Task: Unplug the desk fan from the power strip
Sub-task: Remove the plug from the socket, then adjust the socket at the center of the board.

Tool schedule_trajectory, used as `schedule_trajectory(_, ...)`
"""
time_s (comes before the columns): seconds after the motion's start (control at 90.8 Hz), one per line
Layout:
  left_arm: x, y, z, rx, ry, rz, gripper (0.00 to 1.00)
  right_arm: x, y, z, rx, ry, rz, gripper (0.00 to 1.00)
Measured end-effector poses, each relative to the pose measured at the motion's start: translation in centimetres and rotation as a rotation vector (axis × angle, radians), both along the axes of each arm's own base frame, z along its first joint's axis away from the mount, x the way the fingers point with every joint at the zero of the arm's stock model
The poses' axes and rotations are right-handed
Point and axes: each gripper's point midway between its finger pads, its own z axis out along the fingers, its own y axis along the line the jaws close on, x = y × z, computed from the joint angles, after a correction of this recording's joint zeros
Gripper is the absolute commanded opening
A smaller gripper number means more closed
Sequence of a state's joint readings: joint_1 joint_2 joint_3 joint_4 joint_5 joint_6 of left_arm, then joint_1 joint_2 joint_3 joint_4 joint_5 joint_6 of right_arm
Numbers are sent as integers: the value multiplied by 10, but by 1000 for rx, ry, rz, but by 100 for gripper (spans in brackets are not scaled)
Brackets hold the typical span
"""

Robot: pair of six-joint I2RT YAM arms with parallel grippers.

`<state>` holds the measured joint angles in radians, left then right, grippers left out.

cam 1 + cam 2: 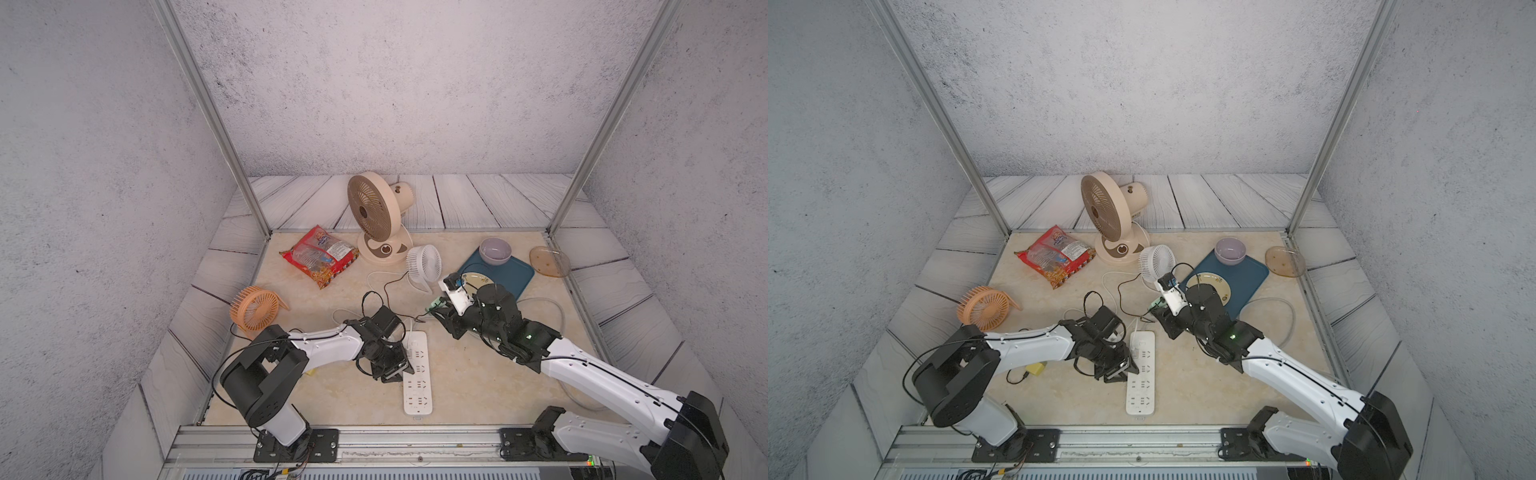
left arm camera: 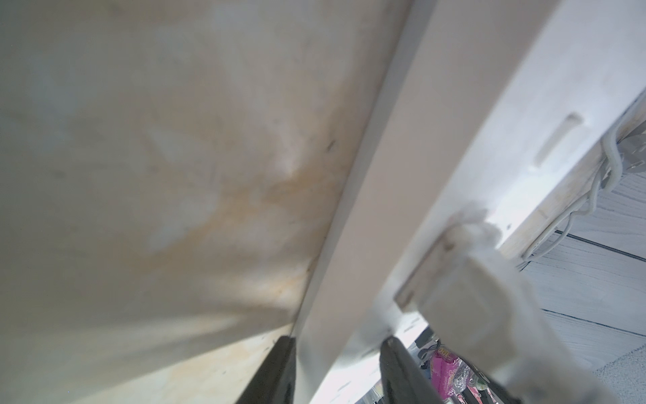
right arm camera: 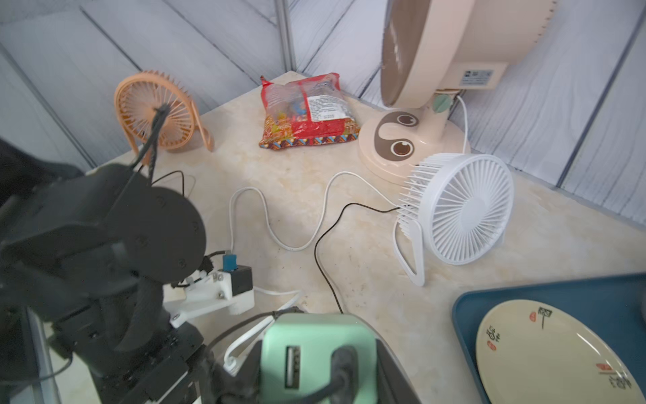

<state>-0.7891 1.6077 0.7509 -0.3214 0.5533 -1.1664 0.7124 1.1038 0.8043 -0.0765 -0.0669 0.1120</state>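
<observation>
The white power strip (image 1: 417,386) (image 1: 1140,386) lies lengthwise at the front centre. My left gripper (image 1: 405,365) (image 2: 337,341) is open around its far part, one dark finger on each long side. A white plug (image 2: 465,290) sits in the strip (image 2: 437,140) beside the fingers. My right gripper (image 1: 436,307) (image 3: 318,349) is shut on a mint-green adapter (image 3: 314,335), held above the table, behind and right of the strip and apart from it. A black cord (image 3: 321,259) runs from the adapter to the small white desk fan (image 1: 424,264) (image 3: 461,210).
A larger beige fan (image 1: 374,216) stands at the back, its white cord looping across the table. An orange fan (image 1: 254,308) is at left, a red snack bag (image 1: 322,257) behind. A blue tray (image 1: 519,270) with plate and bowl (image 1: 494,250) sits right, by an amber dish (image 1: 548,261).
</observation>
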Motion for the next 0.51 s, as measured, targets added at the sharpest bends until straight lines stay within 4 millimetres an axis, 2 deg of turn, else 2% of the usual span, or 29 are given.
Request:
schedule_trajectory(0.176, 1, 0, 0, 7, -10, 3, 45, 34, -40, 19, 69, 52, -246, 0)
schedule_trajectory(0.264, 1, 0, 1, 12, -16, 3, 45, 47, -52, 24, 72, 76, -314, 0)
schedule_trajectory(0.352, 2, 1, 2, 40, -40, -3, 46, 57, -47, 28, 57, 99, -313, 0)
schedule_trajectory(0.506, 7, 8, 8, 140, -129, -13, 50, 75, -23, 46, 29, 105, -240, 0)
